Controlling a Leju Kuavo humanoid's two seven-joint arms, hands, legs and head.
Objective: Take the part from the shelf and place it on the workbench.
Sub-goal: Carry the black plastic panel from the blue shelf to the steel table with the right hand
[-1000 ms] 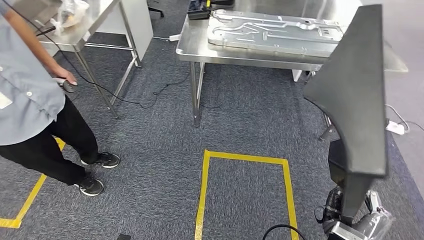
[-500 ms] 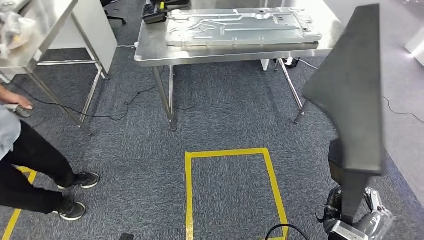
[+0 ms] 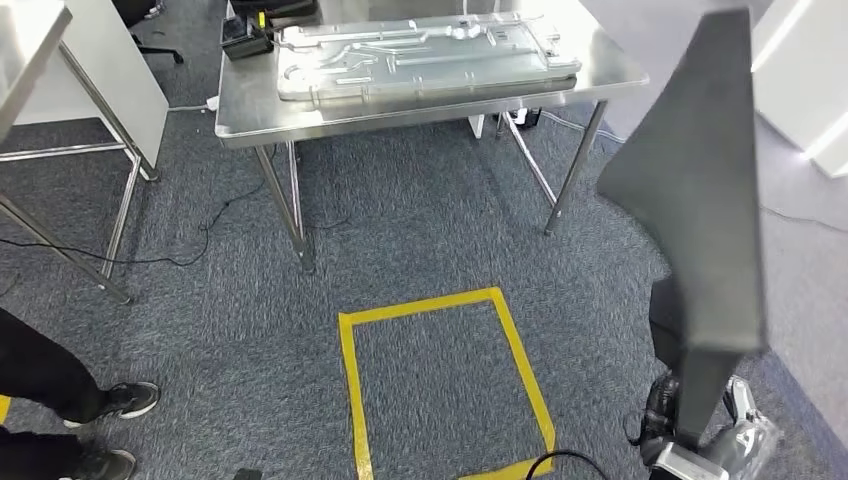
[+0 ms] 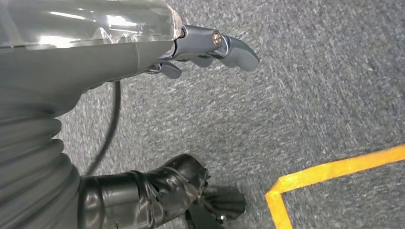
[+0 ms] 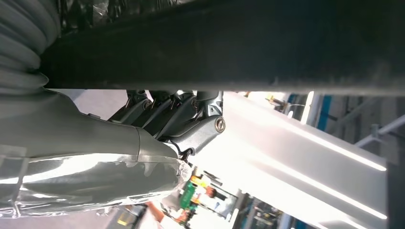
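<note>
Fingers (image 5: 162,112) of the right hand (image 5: 157,124) curl up against a long black part (image 5: 229,43) in the right wrist view, gripping its underside. In the head view the same right hand (image 3: 705,445) sits at the lower right corner, and the black part (image 3: 700,190) rises from it as a tall, flat, dark panel, widening toward its upper end and covering much of the right side of the scene. The left hand (image 4: 200,47) hangs above grey carpet (image 4: 310,86) with its fingers loosely spread and nothing in them; a yellow tape corner (image 4: 282,191) lies on the floor nearby. Just ahead of the robot, yellow tape (image 3: 440,380) marks a rectangle on the carpet. At the lower left edge stand a person's black trouser leg (image 3: 40,370) and dark shoes (image 3: 125,400). Farther on stands a steel workbench (image 3: 250,110) on thin legs, carrying a large silver metal plate (image 3: 420,55) with raised channels and a small black box (image 3: 245,35) at its far left corner. Another steel table (image 3: 30,40) stands at the far left.
</note>
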